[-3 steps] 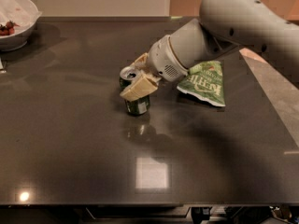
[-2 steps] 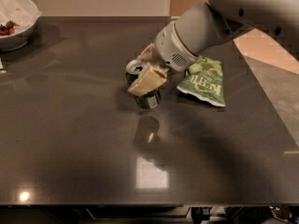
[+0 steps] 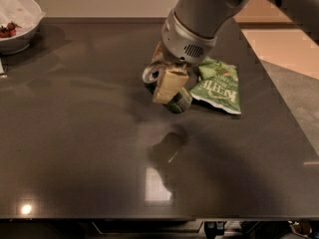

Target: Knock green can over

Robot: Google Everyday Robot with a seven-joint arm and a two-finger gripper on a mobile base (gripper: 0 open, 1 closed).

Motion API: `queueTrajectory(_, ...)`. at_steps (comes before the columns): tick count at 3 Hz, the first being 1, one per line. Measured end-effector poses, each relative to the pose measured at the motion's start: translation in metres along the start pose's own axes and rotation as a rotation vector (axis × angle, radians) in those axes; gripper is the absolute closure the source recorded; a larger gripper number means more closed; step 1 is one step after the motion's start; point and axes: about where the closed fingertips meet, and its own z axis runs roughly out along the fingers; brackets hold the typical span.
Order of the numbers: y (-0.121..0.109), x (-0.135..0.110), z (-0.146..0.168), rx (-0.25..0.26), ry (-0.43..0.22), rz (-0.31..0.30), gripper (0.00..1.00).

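Observation:
The green can is tilted steeply, its silver top pointing left and its base to the lower right. It hangs just above the dark table, and its reflection shows below it. My gripper comes down from the upper right and is shut on the can. One tan finger lies across the can's front. The other finger is mostly hidden behind the can.
A crinkled green chip bag lies flat just right of the can. A white bowl with red pieces stands at the far left corner. The table's right edge borders a lighter floor.
The gripper has moved right and up with the can in it. The can has gone from nearly upright on the table to tilted and lifted off it.

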Motion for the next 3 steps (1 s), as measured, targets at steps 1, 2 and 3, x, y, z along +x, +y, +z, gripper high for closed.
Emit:
queueTrajectory(1, 0.007, 0.007, 0.008, -0.057, 0.108, -0.067, 1.0)
queueTrajectory(2, 0.01, 0.012, 0.022, -0.118, 0.181, -0.121, 0.82)
queueTrajectory(3, 0.012, 0.017, 0.035, -0.158, 0.232, -0.152, 0.59)
